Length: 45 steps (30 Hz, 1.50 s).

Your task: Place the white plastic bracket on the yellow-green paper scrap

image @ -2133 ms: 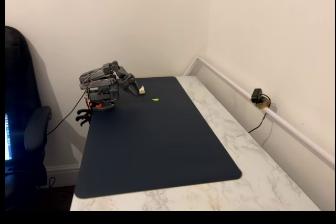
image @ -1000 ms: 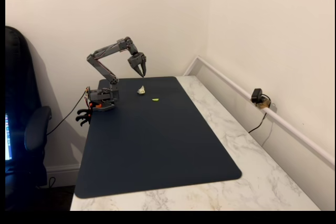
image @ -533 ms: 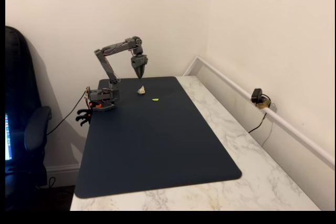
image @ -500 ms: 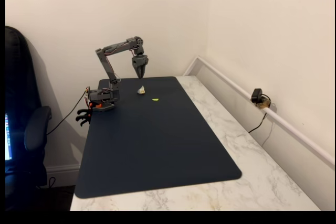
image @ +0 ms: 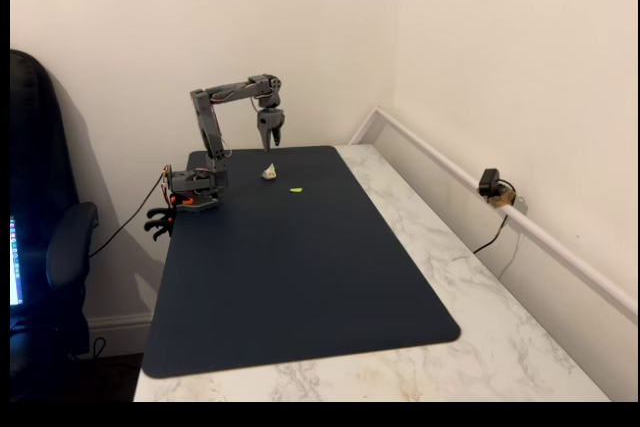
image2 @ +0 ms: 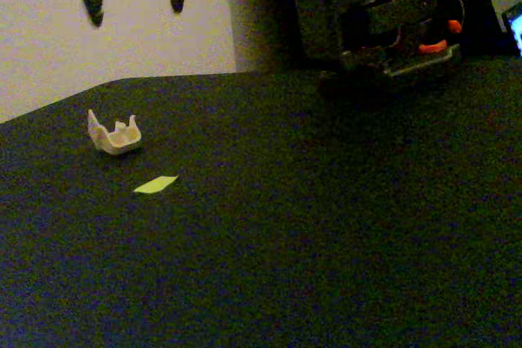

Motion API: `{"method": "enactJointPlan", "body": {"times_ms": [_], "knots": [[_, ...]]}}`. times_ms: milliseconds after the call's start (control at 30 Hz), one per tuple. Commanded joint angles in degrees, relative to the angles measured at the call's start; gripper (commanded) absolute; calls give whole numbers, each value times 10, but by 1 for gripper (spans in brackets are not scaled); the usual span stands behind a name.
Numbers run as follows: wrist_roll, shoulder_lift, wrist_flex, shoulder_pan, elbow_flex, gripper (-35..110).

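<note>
The white plastic bracket (image: 269,173) (image2: 115,134) rests on the dark mat near its far edge. The yellow-green paper scrap (image: 297,190) (image2: 155,185) lies flat on the mat a short way from the bracket, apart from it. The grey arm reaches up and over, and its gripper (image: 271,140) (image2: 134,6) hangs well above the bracket, pointing down. Its two fingers are spread apart with nothing between them, so it is open.
The arm's base (image: 193,192) (image2: 383,30) stands at the mat's far left corner in a fixed view. The dark mat (image: 300,277) covers a marble table (image: 480,327). A small camera (image: 490,185) sits by the right wall. An office chair (image: 40,247) stands left.
The arm rose from a folded pose low over the bracket and stretched forward; the gripper now hangs higher and further right. Bracket and scrap have not moved.
</note>
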Motion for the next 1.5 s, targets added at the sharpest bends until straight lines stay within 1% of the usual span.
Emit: {"method": "enactJointPlan", "body": {"times_ms": [0, 133, 367, 567, 700, 900, 1300, 1467], "knots": [[1, 18, -41, 44, 20, 43], [-2, 6, -70, 62, 52, 49], [8, -4, -129, 80, 130, 52], [11, -55, -170, 110, 140, 52], [4, -83, -185, 141, 134, 52], [4, -140, -189, 152, 97, 53], [-2, -225, -182, 136, 17, 53], [-20, -236, -181, 127, 2, 52]]}}
